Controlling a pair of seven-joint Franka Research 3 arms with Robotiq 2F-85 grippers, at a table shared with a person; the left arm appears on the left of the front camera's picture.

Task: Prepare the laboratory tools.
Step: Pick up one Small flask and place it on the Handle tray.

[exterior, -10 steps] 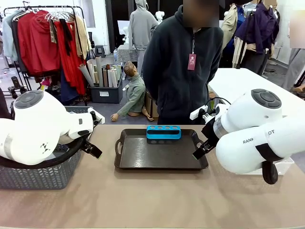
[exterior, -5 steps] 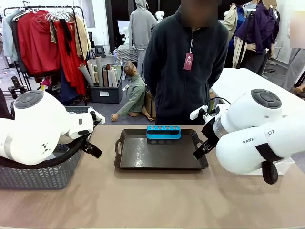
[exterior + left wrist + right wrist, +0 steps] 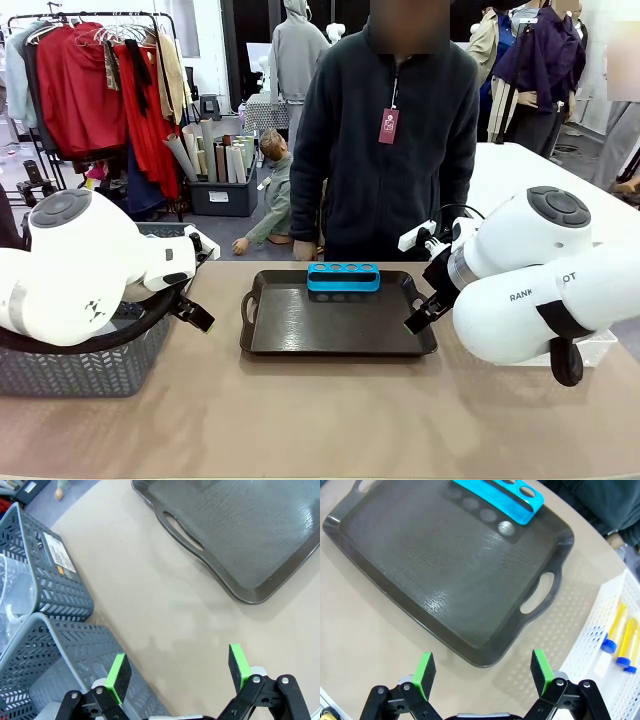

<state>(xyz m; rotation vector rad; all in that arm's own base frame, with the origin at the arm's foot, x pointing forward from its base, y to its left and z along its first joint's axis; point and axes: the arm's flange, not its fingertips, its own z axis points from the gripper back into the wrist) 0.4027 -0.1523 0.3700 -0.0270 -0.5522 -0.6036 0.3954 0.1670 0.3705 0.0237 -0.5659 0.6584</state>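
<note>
Bench, robot's side. Dark tray [image 3: 335,325] sits mid-bench, long side toward the robot, a handle slot at each end. Blue rack [image 3: 343,277] stands on the tray against its far edge, roughly centred. All four of its holes are empty.

Left gripper [image 3: 179,672]: fingers spread wide, nothing between the green pads [image 3: 118,676]. It hangs over bare bench near the left edge, between the tray's left handle and the grey baskets [image 3: 60,587]. The baskets stand side by side at the bench's left edge. A clear beaker [image 3: 11,587] lies inside the farther one; its handle can't be made out.

Right gripper [image 3: 483,667]: fingers also wide apart, holding nothing. It is above the bench just off the tray's near right corner.

White mesh bin [image 3: 590,647] sits at the bench's right edge, just beside the tray's right handle. Yellow tubes [image 3: 616,622] with blue caps lie flat in it, at least two, with more possibly cut off by the frame.

Person [image 3: 385,150] stands at the far edge behind the tray. One hand [image 3: 303,250] hangs at the bench's far edge, left of the rack.
</note>
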